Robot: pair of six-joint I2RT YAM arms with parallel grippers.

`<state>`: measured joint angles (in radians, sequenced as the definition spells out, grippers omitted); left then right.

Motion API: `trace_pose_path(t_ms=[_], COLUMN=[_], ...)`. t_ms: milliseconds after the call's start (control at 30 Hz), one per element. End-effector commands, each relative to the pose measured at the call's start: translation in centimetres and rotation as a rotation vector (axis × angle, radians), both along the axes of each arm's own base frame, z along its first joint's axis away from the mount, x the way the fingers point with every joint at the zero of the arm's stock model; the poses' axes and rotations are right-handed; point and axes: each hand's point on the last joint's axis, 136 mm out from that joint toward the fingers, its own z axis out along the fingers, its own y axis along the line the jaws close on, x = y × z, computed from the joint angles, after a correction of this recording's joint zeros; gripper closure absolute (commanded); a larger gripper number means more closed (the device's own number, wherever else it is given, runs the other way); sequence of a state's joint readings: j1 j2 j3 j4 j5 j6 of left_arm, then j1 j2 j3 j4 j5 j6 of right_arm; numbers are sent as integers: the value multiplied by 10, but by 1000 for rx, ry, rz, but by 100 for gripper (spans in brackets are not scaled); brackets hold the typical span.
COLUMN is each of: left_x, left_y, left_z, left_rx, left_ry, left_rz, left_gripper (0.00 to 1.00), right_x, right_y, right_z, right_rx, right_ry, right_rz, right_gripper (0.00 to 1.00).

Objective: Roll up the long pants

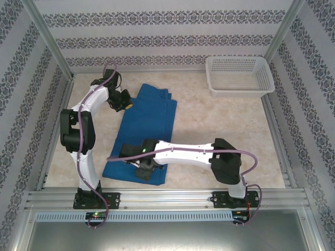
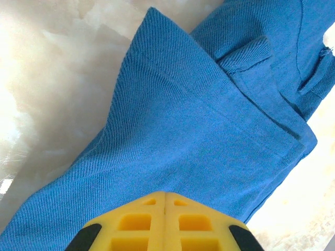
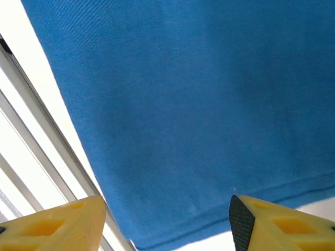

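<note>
One large, soft garment, the long pants (image 1: 142, 130), lies folded lengthwise and flat on the surface (image 1: 214, 136), running from the upper centre to the lower left of the top view. The royal-blue twill looks light and limp. I judge it will drape, crease and slide over itself rather than hold a shape, and a pinch at a single point would likely drag up one corner only. The hem at the lower end seems the best place to take hold, with the roll started evenly across its width. The right hand (image 3: 167, 217) hangs over that hem, fingers well apart, holding nothing. The left hand (image 2: 165, 209) sits above the waistband end, fingers pressed together, empty.
</note>
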<state>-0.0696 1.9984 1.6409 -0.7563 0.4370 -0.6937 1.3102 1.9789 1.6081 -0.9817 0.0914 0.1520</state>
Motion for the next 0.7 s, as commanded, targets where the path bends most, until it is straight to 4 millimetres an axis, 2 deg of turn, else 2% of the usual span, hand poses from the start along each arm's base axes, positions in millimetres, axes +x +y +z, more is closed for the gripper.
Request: trace_pose_path(t_ms=[0,300,500,667], left_x=[-6,-5,-5,-6], left_y=[10,13,13,14], left_z=[8,6,6,6], left_rx=[6,4,0,1], left_ry=[5,7,6,9], left_rz=[29,39,38,39], left_gripper=[100,100,100,100], right_x=[0,-29,-26,-15], right_y=[13,38,35,27], right_z=[-6,-26,-44,-54], right_rx=[-16,-55,-109,-149], right_ry=[-76,-135,-165,-210], right_rz=[-2,75,113,141], right_gripper=[35,35,36,38])
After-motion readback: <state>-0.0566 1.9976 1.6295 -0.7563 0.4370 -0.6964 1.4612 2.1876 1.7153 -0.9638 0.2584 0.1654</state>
